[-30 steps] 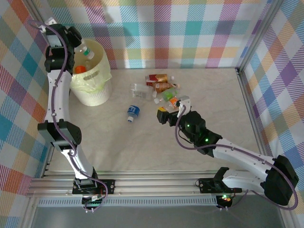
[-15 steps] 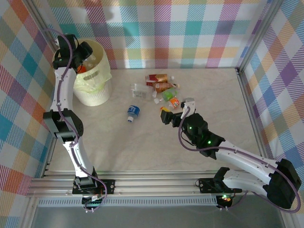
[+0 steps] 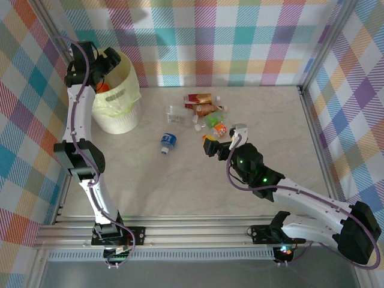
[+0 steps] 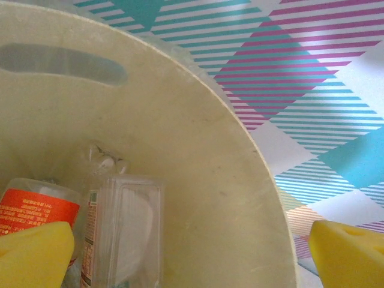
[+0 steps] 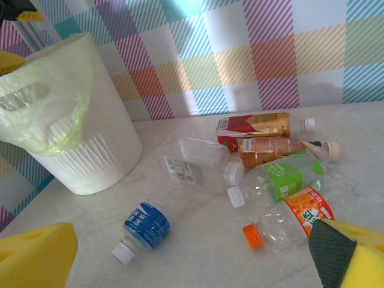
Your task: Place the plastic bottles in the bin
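My left gripper (image 3: 107, 67) no longer carries the clear, white-capped bottle it held a second ago. Its jaws now stand wide apart, and it sits closer over the mouth of the bin (image 3: 123, 117). That arm's elbow is a little farther from me. My right gripper (image 3: 223, 138) has barely moved.

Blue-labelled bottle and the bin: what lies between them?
Bare table only, from the blue-labelled bottle to the bin; the top external and right wrist views show it.
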